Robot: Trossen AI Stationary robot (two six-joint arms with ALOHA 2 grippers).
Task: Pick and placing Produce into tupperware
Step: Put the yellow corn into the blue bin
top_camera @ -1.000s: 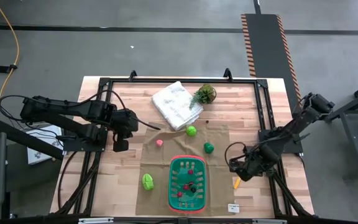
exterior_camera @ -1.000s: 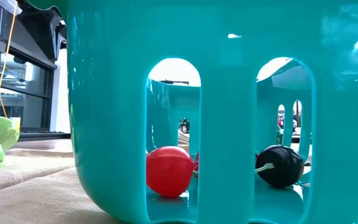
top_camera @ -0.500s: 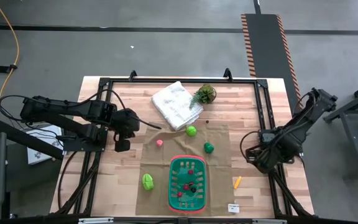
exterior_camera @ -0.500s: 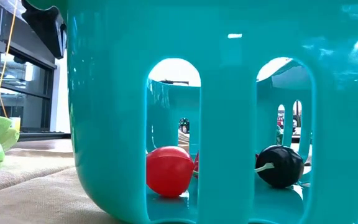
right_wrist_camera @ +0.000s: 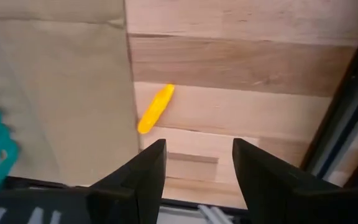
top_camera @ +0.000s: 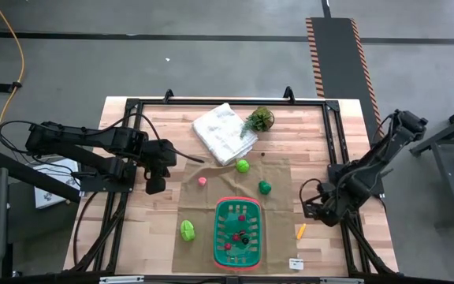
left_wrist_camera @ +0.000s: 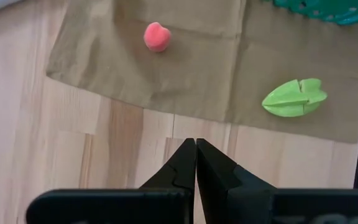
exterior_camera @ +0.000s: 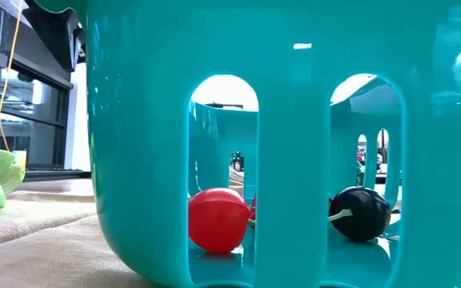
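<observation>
Reach step: my right gripper (right_wrist_camera: 194, 174), fingers apart and empty, hangs near the carrot (right_wrist_camera: 155, 109). Next, descend and straddle it. Left gripper (left_wrist_camera: 196, 163) waits, fingers together.

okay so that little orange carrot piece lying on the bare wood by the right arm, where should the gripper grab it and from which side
Probably at the middle of the carrot piece, coming straight down. It is a thin stick lying flat on the table, just off the brown cloth, so the open right gripper should set its fingers across the narrow width.

Black jointed arms (top_camera: 93, 142), tapered matte pincer fingers (right_wrist_camera: 143, 177)
</observation>
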